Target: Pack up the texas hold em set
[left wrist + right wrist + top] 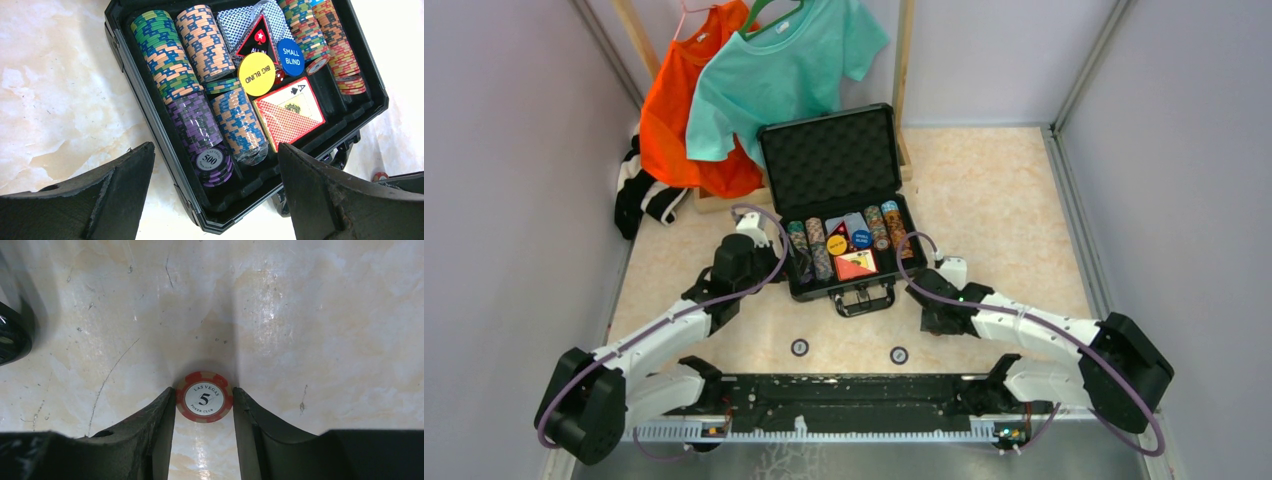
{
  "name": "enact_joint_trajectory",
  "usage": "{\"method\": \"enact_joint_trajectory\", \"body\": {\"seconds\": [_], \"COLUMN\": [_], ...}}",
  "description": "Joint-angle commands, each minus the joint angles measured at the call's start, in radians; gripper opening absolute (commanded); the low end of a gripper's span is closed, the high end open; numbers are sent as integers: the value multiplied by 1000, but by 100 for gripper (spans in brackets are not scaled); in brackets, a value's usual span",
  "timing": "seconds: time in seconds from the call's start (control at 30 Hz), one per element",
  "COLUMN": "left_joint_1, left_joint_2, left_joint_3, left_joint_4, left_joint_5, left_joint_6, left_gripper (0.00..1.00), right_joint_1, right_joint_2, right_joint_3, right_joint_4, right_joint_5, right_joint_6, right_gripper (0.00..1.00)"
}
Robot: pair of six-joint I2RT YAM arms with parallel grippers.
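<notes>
1. right hand (pixel 202 392): fingers closed against both edges of a red chip (pixel 204 401) (marked 5), flat on the desk (pixel 310 315) near the briefcase's (pixel 829 160) front right corner.
2. left hand (pixel 215 150): spread wide, empty, above the open briefcase, which holds chip rows (pixel 170 65) and card box (pixel 290 117).

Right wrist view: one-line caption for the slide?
Right gripper pinches a round red-and-white poker chip marked 5, flat on the marbled beige tabletop.

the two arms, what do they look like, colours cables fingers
The left arm and right arm have white shells with black joint housings. A purple cable loops along each. The left gripper's fingers and the right gripper's fingers are dark tapering wedges with rough surfaces.
</notes>
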Motion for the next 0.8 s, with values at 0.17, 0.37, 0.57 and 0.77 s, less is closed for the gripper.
{"method": "enact_joint_trajectory", "body": {"seconds": [0.17, 0.37, 0.57, 0.77], "left_joint_1": [2, 2, 2, 1], "left_joint_2": [4, 8, 3, 14], "left_joint_3": [0, -2, -2, 3], "left_joint_4": [10, 16, 13, 11], "left_joint_5": [-5, -5, -2, 0], "left_joint_6": [-6, -6, -8, -8], "left_gripper": [98, 98, 98, 98], "right_joint_1": [11, 11, 11, 11], "right_joint_2": [25, 12, 17, 69], "right_joint_3": [30, 71, 126, 206], "right_joint_4": [8, -19, -37, -38], "right_joint_5": [4, 25, 36, 48], "right_joint_6": [-3, -20, -50, -103], "right_gripper": [27, 27, 27, 27]}}
